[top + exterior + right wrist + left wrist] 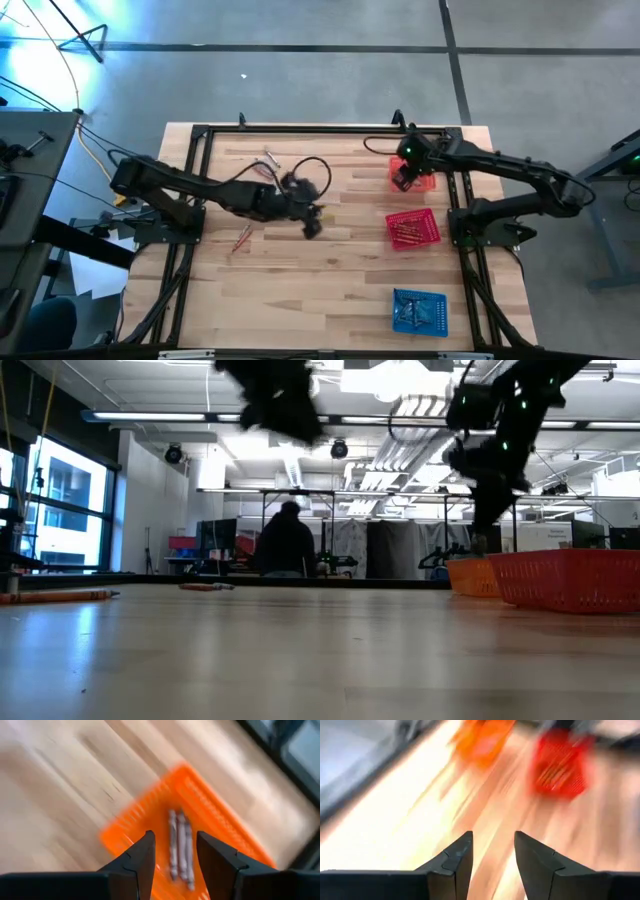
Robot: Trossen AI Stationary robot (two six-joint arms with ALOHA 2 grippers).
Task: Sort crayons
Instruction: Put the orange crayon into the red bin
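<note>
My right claw (pixel 174 862) hangs over the orange basket (pixel 210 815), fingers apart, nothing between them. A few grey crayons (pixel 180 845) lie in that basket right under me. My left claw (pixel 493 865) is out over the middle of the table (pixel 330 290), well off from the orange basket, fingers apart too and empty, pointing toward the red basket (pixel 560 765). The loose crayons (pixel 242 238) lie far across the table from the orange basket, more (pixel 270 160) near the back edge. The red basket holds a batch, the blue basket (pixel 419 311) too. My judgement: the next pick falls to the left claw. I'd drop straight over one stick, fingers across its length, close gently, lift clear before swinging.
</note>
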